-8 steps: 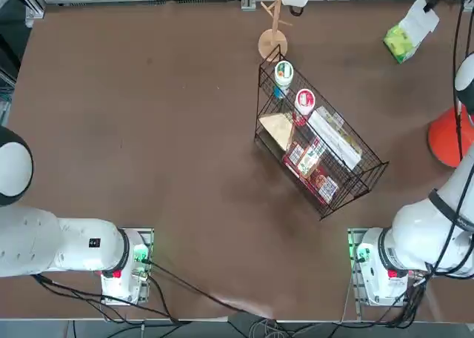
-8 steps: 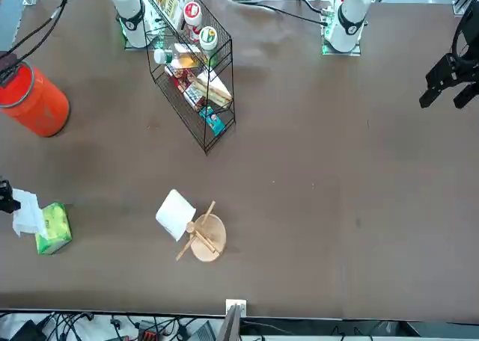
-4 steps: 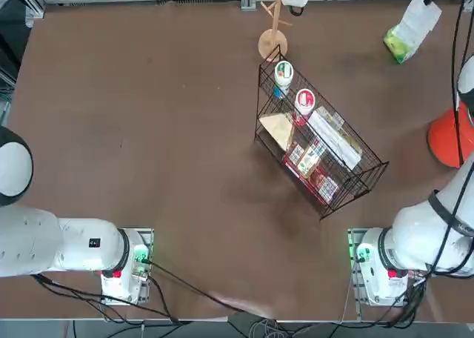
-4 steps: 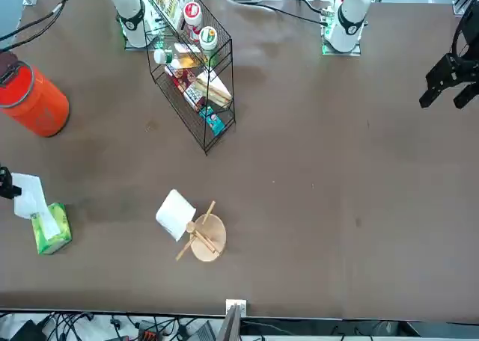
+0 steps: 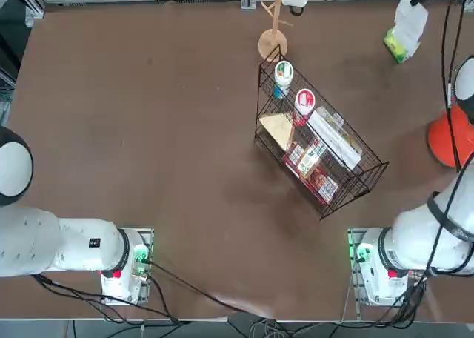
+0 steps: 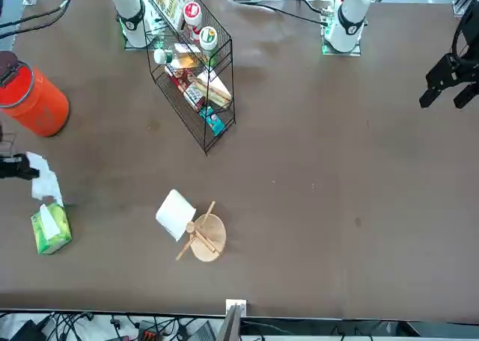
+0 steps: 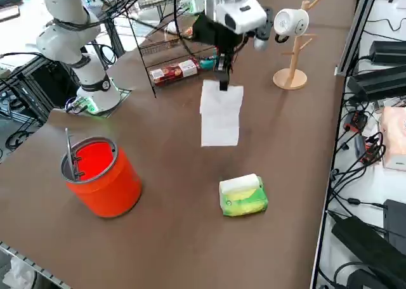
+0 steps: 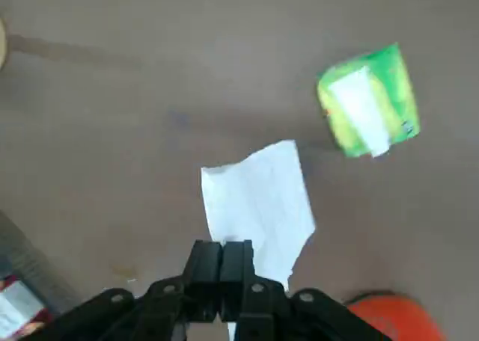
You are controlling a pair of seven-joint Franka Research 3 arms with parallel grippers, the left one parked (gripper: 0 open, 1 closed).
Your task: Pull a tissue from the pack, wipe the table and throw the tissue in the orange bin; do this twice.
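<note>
The right end effector (image 7: 222,85) hangs in the air above the brown surface (image 5: 148,130), its two fingers pressed together on the top edge of a white tissue (image 7: 221,113) that dangles flat and free beneath them. In the wrist view the pinched fingers (image 8: 222,262) sit over the sheet, with the pack (image 8: 367,111) lying apart from it on the surface.

A second ago the tissue was still joined to the pack, the sheet stretched up out of the opening. Half a second ago it was drawn out longer. Now it is clear of the pack: in the front view the tissue hangs just above and beside the pack (image 6: 51,229), no longer connected, and the end effector has shifted away from the pack toward the orange bin (image 6: 31,99). The pack itself has stayed on the surface, with a fresh white fold showing at its slot.

Taking the pack as the landmark: the orange bin stands upright well apart from it, toward the robot's side. The black wire basket (image 5: 318,156) of groceries lies further off toward the middle of the surface, and the wooden mug stand (image 7: 292,73) is beyond the pack along the far edge.
</note>
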